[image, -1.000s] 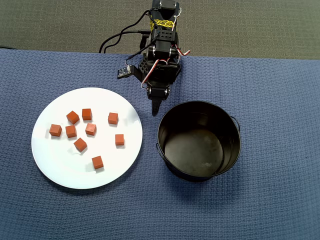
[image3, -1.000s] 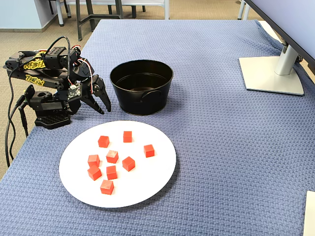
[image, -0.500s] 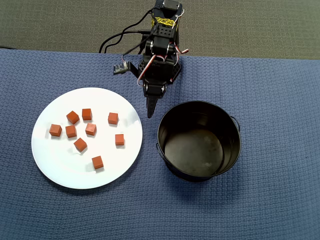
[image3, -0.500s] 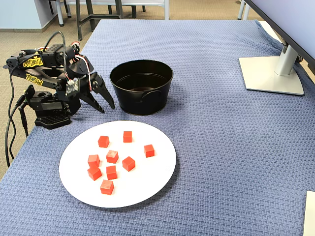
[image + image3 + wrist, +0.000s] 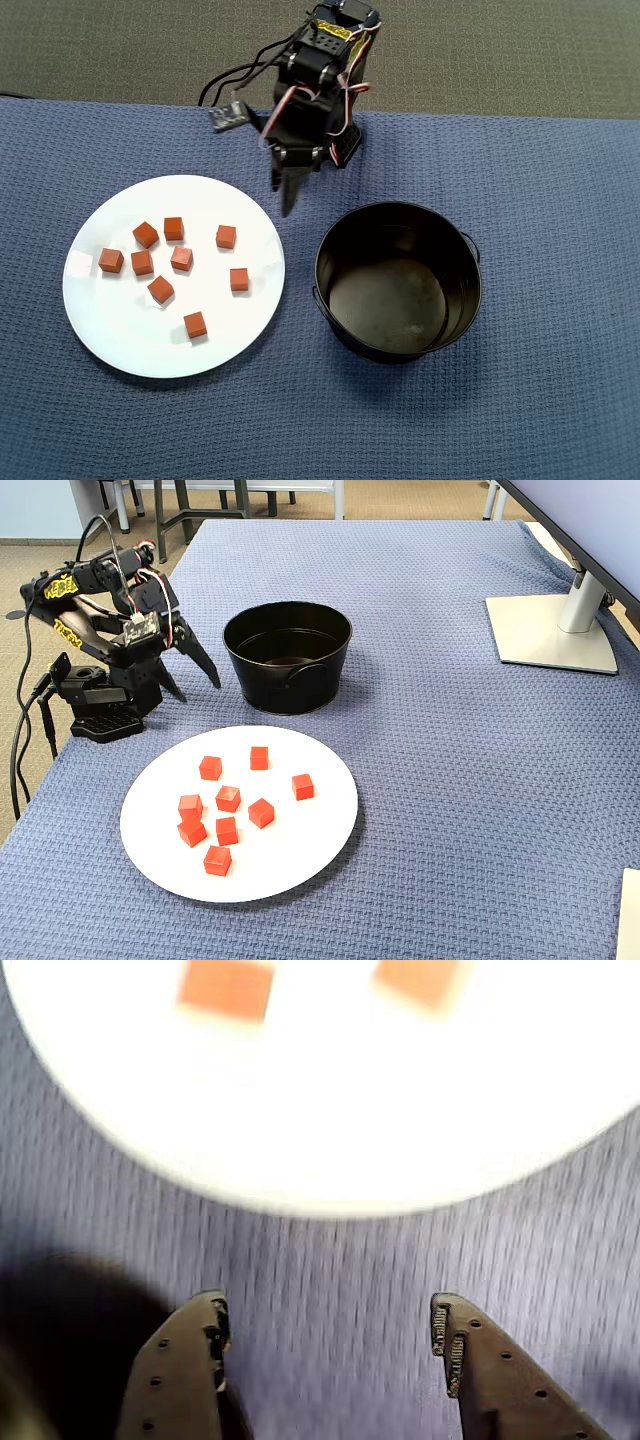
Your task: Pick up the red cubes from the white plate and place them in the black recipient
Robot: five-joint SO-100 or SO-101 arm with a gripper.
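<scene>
Black gripper (image 5: 196, 676) has lifted — swung toward the white plate (image 5: 320, 845).

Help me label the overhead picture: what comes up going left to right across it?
White plate holding the red cubes → gripper, open above the plate's right edge → black pot, empty.

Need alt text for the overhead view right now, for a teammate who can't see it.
Nine red cubes lie scattered on the white plate at left, with the empty black pot at right, all on a blue cloth. The empty gripper hangs by the plate's upper right rim.
</scene>
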